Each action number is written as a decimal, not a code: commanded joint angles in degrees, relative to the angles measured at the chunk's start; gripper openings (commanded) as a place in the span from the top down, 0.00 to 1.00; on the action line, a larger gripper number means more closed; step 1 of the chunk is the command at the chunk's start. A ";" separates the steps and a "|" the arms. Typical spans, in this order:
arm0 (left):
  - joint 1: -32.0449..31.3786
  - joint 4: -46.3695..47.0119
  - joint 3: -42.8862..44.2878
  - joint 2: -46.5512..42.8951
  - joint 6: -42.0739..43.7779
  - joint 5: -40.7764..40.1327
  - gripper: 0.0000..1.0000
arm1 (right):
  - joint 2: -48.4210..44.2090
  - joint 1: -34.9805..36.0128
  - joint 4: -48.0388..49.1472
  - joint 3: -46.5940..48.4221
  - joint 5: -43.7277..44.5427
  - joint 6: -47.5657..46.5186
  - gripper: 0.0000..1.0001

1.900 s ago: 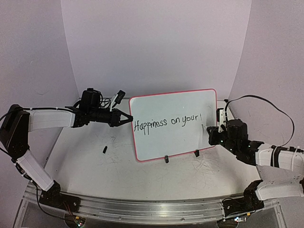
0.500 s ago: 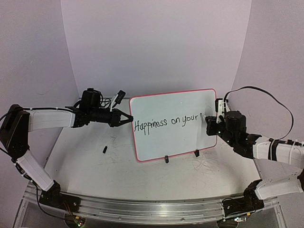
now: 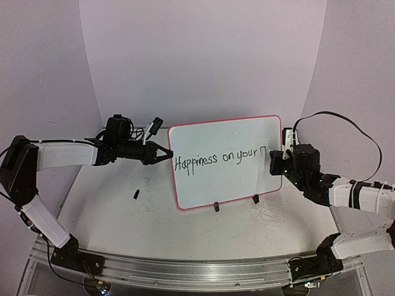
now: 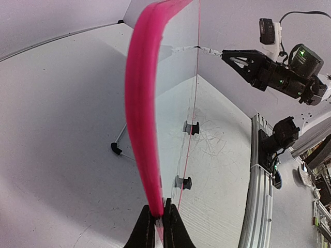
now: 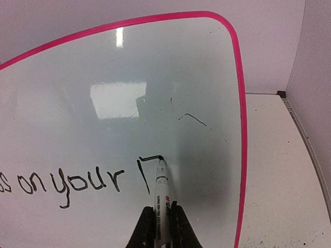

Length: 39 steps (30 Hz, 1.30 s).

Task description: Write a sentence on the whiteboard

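Note:
The whiteboard, white with a pink-red rim, stands upright on the table. The sentence reads "Happiness on your", followed by a fresh angular stroke. My left gripper is shut on the board's left rim, its jaws pinching the edge in the left wrist view. My right gripper is shut on a white marker near the board's right side. The marker's tip touches the board at the end of the new stroke, right of "your".
A small black cap lies on the table left of the board. Two black clip feet hold the board's lower edge. An aluminium rail runs along the near edge. Curved white walls close the back.
My right gripper rose along the board's right side, and the marker added a short bar on top of the vertical stroke after "your". The left arm and board stayed still.

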 commanded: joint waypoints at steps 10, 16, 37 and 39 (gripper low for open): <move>-1.36 -1.29 2.32 -1.09 2.50 2.05 1.00 | -0.42 0.10 -0.81 -0.68 -5.30 1.73 1.00; -1.36 -1.25 2.32 -1.18 2.54 1.91 1.00 | -1.95 0.10 0.28 -1.18 -6.89 1.56 1.00; -1.37 -1.35 2.17 -1.40 2.63 1.94 1.00 | -2.38 -0.85 2.44 -1.12 2.73 1.45 1.00; -1.36 -1.36 2.20 -1.43 2.68 1.96 1.00 | -1.88 -0.88 3.01 -1.15 2.74 1.45 1.00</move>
